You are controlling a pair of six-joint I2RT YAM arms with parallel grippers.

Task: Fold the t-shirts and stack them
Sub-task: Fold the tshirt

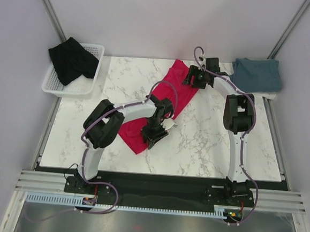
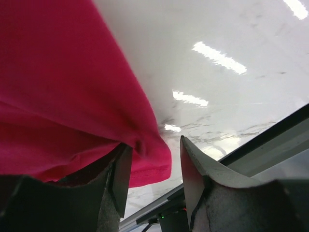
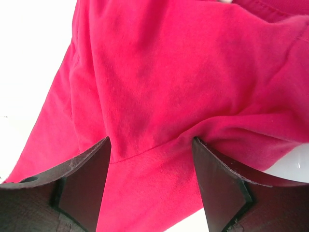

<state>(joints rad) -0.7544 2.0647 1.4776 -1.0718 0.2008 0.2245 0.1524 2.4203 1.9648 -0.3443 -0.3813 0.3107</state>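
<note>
The crimson red t-shirt [image 1: 184, 94] lies bunched in a diagonal strip on the marble table, from back centre to front left. My left gripper [image 1: 154, 135] is at its near end; in the left wrist view the jaws [image 2: 153, 145] stand apart, with a hem corner of the red shirt [image 2: 72, 87] hanging between them against the left finger. My right gripper [image 1: 191, 76] is at its far end, open, jaws [image 3: 150, 141] spread over the red cloth [image 3: 159, 72]. The blue-grey t-shirt [image 1: 257, 74] lies folded at the back right. The black t-shirt [image 1: 71, 60] drapes over the basket.
The white wire basket [image 1: 87, 84] stands at the table's back left corner. The marble table [image 1: 212, 136] ends at a black rail along the front, which shows in the left wrist view [image 2: 270, 140]. Grey walls stand on both sides.
</note>
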